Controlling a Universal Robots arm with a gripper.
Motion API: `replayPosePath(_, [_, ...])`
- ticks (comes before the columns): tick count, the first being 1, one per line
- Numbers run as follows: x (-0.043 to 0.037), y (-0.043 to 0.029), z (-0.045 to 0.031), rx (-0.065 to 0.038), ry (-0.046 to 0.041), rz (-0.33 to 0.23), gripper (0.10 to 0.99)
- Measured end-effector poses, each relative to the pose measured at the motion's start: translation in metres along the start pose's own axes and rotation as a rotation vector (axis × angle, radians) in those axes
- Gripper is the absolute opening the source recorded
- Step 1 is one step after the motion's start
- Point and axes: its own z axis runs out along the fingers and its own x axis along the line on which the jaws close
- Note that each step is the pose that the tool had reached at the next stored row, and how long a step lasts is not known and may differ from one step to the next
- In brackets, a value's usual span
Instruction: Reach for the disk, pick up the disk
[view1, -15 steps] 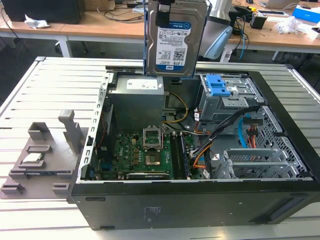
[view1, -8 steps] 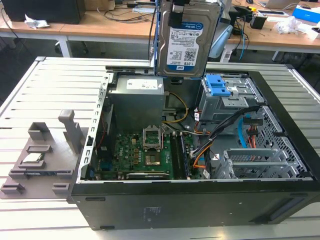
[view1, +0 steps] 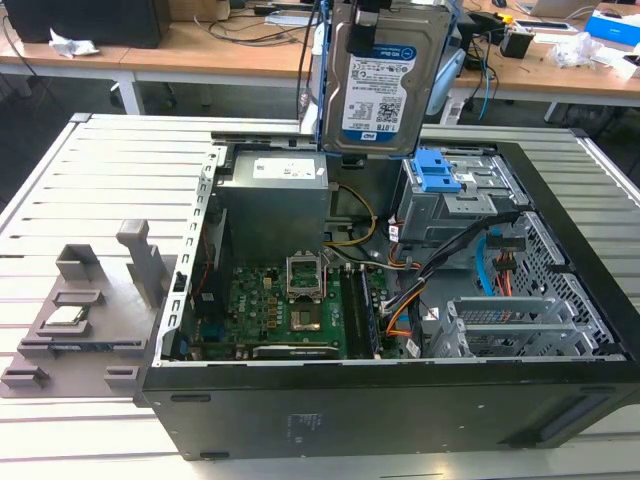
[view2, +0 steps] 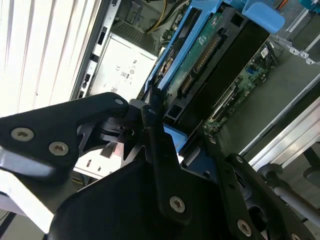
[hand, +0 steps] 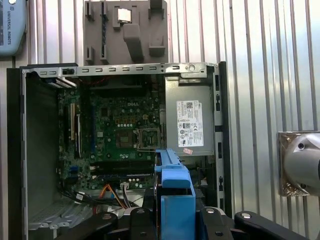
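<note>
**A:** One arm, one disk (view1: 378, 75). Where is it right now?

**B:** Up in the air! It hangs above the open computer case (view1: 350, 410), over the back end by the power supply (view1: 275, 200). It touches nothing inside the case. It stands on end with its long axis vertical and its label facing the exterior view.

**A:** And the gripper (view2: 177, 135)?

**B:** Clamped on the disk. In the second wrist view the black fingers (view2: 156, 145) pinch the upper end of its blue carrier (view2: 172, 136) from both sides.

**A:** So which way does the drive lie from those fingers?

**B:** Straight out from between them — the long axis runs away from the wrist and down toward the motherboard (hand: 125, 130). In the first wrist view the carrier's edge points right at the board, with the grey fixture (hand: 125, 30) on the slatted table (hand: 265, 75) beyond the case.

**A:** Your verdict?

**B:** I'd call the grip off-centre, toward one side edge of the disk, with the pick as good as made.
</note>
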Motion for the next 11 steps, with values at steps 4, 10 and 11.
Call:
replayPosePath(4, [0.0037, -0.0002, 0.0, 0.0, 0.0, 0.0, 0.369])
replayPosePath(10, [0.0115, -0.0006, 0.0, 0.0, 0.0, 0.0, 0.369])
replayPosePath(11, [0.0127, -0.0006, 0.0, 0.0, 0.0, 0.0, 0.369])
